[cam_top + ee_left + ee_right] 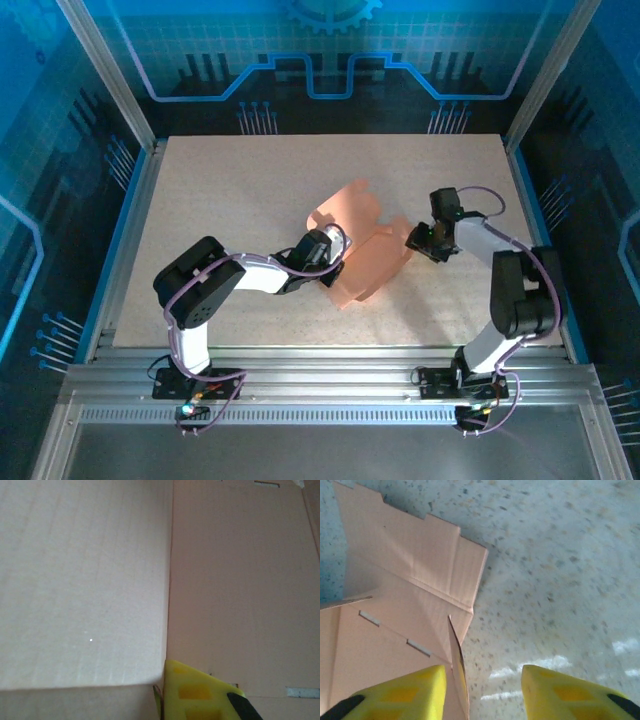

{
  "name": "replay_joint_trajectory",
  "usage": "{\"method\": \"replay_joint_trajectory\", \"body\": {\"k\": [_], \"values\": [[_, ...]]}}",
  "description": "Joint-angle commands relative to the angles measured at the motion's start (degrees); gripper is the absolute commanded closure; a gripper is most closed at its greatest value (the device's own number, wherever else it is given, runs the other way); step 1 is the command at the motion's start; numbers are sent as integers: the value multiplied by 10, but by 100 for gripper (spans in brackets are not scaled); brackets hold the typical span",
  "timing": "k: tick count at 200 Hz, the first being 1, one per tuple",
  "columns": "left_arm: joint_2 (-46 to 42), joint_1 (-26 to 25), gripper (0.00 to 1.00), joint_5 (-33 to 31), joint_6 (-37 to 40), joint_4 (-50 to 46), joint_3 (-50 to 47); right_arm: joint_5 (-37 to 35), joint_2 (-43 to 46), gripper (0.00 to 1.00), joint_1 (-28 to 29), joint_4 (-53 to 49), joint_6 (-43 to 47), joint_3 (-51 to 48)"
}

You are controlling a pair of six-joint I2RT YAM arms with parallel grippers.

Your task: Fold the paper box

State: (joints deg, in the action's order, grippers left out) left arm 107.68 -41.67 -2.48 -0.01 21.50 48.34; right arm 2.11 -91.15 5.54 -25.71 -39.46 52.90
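Right now the paper box (365, 262) lies part-folded at the centre of the top view, on the table (240, 180), with one curved panel lifted toward the upper middle. The left gripper (328, 248) meets the box's left side. Its wrist view gives one yellow finger (200, 695) at the bottom edge against cardboard, so I cannot tell whether its jaws are parted or closed. The right gripper (482, 692) sits at the box's right edge with jaws spread wide. An upright flap (456, 650) stands between them, close to the left-hand finger. The risk, as I judge it, is that closing off-centre buckles that thin flap away from its crease. The card could also slide across the table if the left arm's hold is weak.
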Motion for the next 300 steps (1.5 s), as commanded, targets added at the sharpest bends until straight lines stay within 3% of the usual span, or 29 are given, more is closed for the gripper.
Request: {"method": "replay_joint_trajectory", "body": {"k": [1, 28, 52, 102, 142, 172, 190, 214, 236, 264, 284, 300], "values": [[24, 3, 94, 16, 6, -79, -11, -11, 83, 51, -14, 25, -30, -63], [24, 3, 94, 18, 6, -79, -10, -15, 145, 56, -26, 34, -21, -145], [22, 4, 95, 18, 7, -80, -10, 41, 155, 67, -20, 66, -1, -194], [25, 4, 95, 23, 9, -80, -8, 81, 104, 75, 74, 137, -25, -166], [26, 3, 95, 25, 13, -80, -9, 66, 43, 71, 126, 142, -31, -104], [25, 3, 95, 21, 19, -83, -10, 38, 8, 52, 140, 121, -28, -70], [24, 4, 95, 19, 20, -82, -11, 6, -19, 49, 147, 78, -26, -37], [24, 4, 95, 17, 20, -84, -10, -54, -72, 56, 165, -13, -5, 28], [25, 4, 95, 16, 18, -83, -9, -129, -114, 68, 198, -91, 16, 70], [27, 3, 95, 17, 18, -82, -10, -128, -172, 83, 217, -127, 15, 97], [24, 3, 95, 15, 18, -83, -11, -91, -200, 87, 218, -129, -3, 103], [20, 8, 95, 19, 5, -70, -20, -78, -172, 85, 221, -79, -23, 71]]}}
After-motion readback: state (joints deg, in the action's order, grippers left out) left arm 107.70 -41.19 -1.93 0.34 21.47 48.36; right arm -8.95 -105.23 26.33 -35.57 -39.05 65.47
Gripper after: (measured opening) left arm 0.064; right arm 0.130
